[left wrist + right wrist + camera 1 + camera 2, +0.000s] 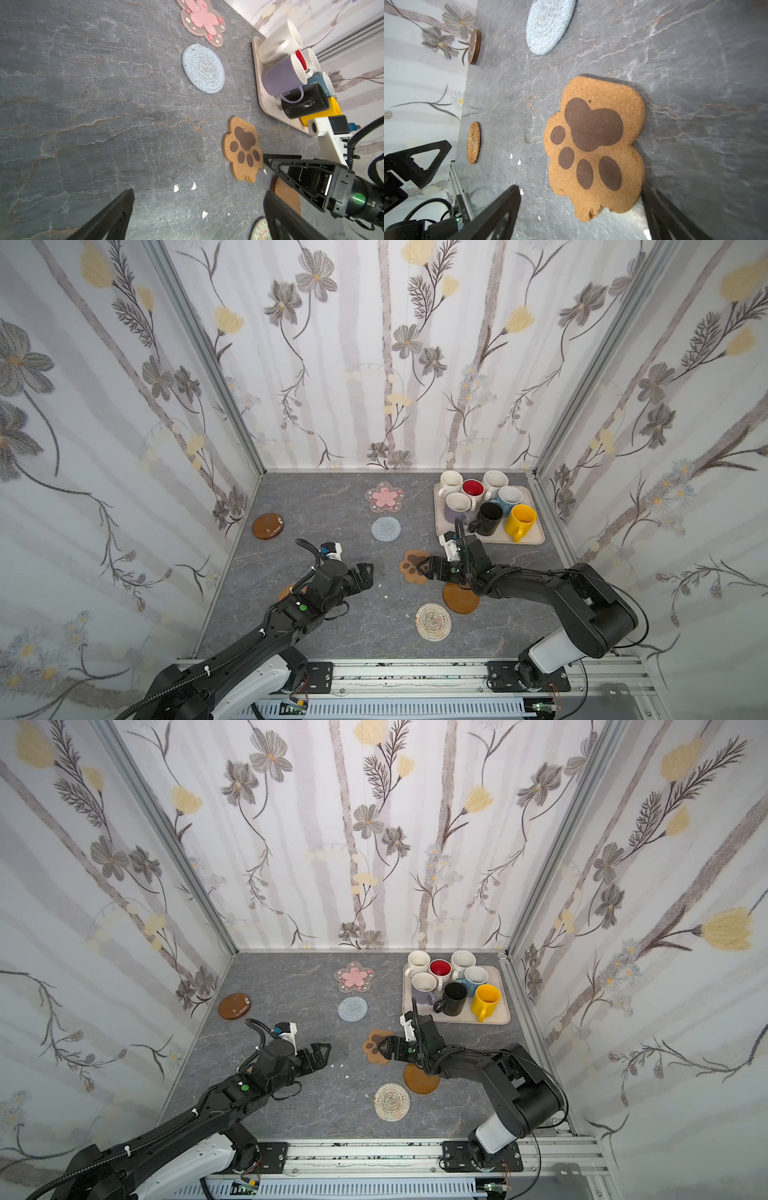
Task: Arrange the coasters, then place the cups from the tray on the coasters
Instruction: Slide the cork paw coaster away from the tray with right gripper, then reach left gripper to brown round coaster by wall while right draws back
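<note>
Paw coaster (593, 145) flat on table (332, 506) — right fingers (500, 212) spread wide over it, holding nothing. Left fingers (110, 218) wide, empty. Seven cups (490, 512) on tray (536, 536).

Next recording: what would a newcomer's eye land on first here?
The cluster of seven mugs on the beige tray at the far right, the yellow mug brightest. Next, the tan paw coaster mid-table, with the right gripper open at its edge, and the pink flower coaster farther back.

A grey marbled counter (311, 506) carries a few small white scraps (176, 188) near its middle; floral-papered walls (374, 364) enclose it left, far and right.
</note>
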